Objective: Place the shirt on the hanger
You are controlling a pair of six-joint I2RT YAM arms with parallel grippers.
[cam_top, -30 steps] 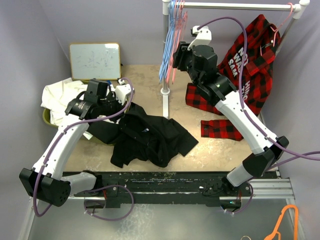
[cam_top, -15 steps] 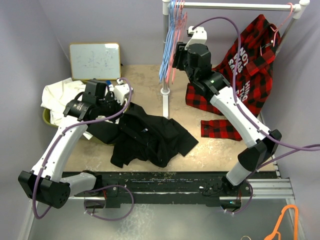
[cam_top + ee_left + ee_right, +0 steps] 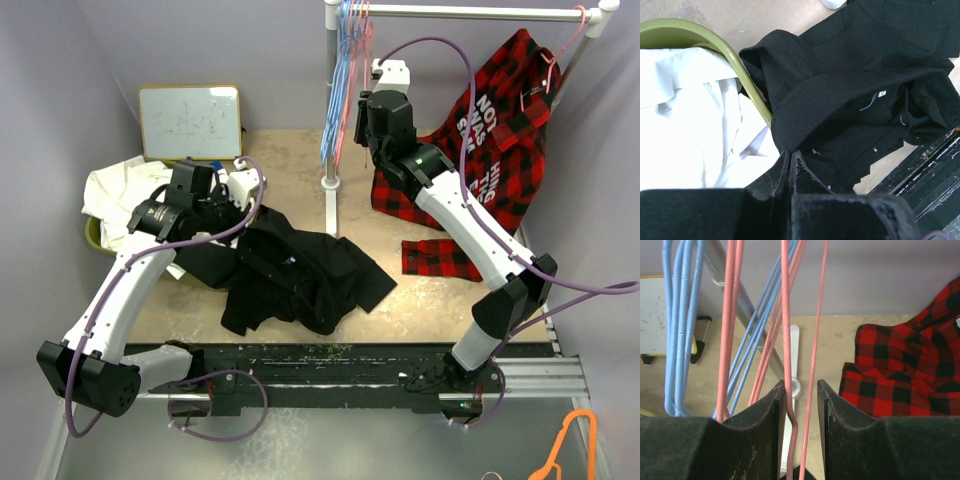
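The black shirt (image 3: 300, 275) lies crumpled on the table's middle; it also shows in the left wrist view (image 3: 850, 75). My left gripper (image 3: 232, 200) is shut at the shirt's upper-left edge, its fingertips (image 3: 799, 162) pinched on the black cloth. The pink hangers (image 3: 352, 60) hang on the rack's left end among blue ones. My right gripper (image 3: 350, 112) is raised to them and is open (image 3: 800, 387). Two thin wires of a pink hanger (image 3: 785, 315) run between its fingers, one touching the left finger.
Light-blue hangers (image 3: 330, 90) hang beside the pink ones by the white rack pole (image 3: 331, 150). A red-and-black plaid shirt (image 3: 500, 120) hangs at right. A white garment (image 3: 115, 195) fills a green basket (image 3: 715, 42). There is a whiteboard (image 3: 190, 122) at the back and an orange hanger (image 3: 575, 440) at the near right.
My right gripper has moved down and left, closing in on the hangers until pink wires sit between its fingers. The left arm and the shirt have not moved.
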